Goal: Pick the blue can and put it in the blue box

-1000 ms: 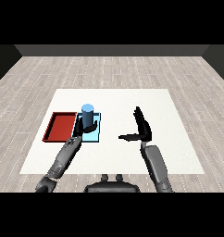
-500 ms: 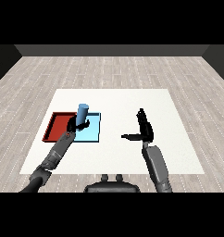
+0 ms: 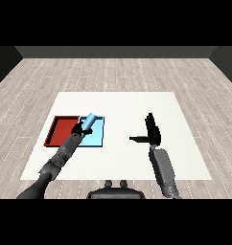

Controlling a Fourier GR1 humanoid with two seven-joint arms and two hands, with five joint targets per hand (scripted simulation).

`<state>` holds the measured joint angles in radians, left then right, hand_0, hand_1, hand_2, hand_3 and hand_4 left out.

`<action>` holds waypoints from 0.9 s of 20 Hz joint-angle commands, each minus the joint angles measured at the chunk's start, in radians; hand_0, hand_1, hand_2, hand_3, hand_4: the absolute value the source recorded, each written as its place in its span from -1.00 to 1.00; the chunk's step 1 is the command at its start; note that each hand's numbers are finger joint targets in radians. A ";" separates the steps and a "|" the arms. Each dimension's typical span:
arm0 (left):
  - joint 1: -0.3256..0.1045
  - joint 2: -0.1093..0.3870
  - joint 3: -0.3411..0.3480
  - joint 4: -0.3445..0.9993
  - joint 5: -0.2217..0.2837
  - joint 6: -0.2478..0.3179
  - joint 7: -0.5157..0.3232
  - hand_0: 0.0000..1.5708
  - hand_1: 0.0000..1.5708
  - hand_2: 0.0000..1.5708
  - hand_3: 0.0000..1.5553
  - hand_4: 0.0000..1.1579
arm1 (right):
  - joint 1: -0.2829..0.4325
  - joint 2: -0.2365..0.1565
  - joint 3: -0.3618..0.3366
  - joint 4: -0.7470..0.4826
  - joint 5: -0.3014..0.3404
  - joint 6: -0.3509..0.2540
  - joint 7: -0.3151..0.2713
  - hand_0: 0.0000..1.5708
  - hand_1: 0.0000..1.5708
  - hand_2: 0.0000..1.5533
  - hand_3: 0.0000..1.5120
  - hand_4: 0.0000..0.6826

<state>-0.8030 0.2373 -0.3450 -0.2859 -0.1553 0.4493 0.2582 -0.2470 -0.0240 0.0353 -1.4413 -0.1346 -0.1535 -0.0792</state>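
Over the light blue tray (image 3: 98, 139), tilted blue can (image 3: 89, 121) in left robot hand (image 3: 78, 128)

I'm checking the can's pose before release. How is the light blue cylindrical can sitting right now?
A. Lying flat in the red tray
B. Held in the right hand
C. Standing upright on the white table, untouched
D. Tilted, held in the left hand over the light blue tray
D: the light blue cylindrical can leans top-right in the curled left hand, over the light blue tray; the right hand holds nothing.
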 commanded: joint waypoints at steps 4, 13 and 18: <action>-0.074 -0.081 0.075 0.156 0.051 -0.094 0.072 0.32 0.32 0.13 -1.00 0.42 | -0.023 -0.010 -0.051 0.071 -0.016 -0.005 -0.023 -1.00 -1.00 -1.00 -1.00 -1.00; -0.046 -0.061 0.073 0.211 0.027 -0.036 0.020 -1.00 -1.00 -1.00 -1.00 -1.00 | 0.003 -0.015 -0.059 0.102 -0.025 0.032 -0.090 -1.00 -1.00 -1.00 -1.00 -1.00; -0.044 -0.015 0.156 0.059 0.086 0.257 -0.195 -1.00 -1.00 -1.00 -1.00 -1.00 | -0.005 -0.022 -0.037 0.073 -0.003 0.026 -0.065 -1.00 -1.00 -1.00 -1.00 -1.00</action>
<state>-0.8551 0.1923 -0.2393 -0.1543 -0.1014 0.5244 0.1906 -0.2575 -0.0466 -0.0160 -1.3500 -0.1530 -0.1201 -0.1489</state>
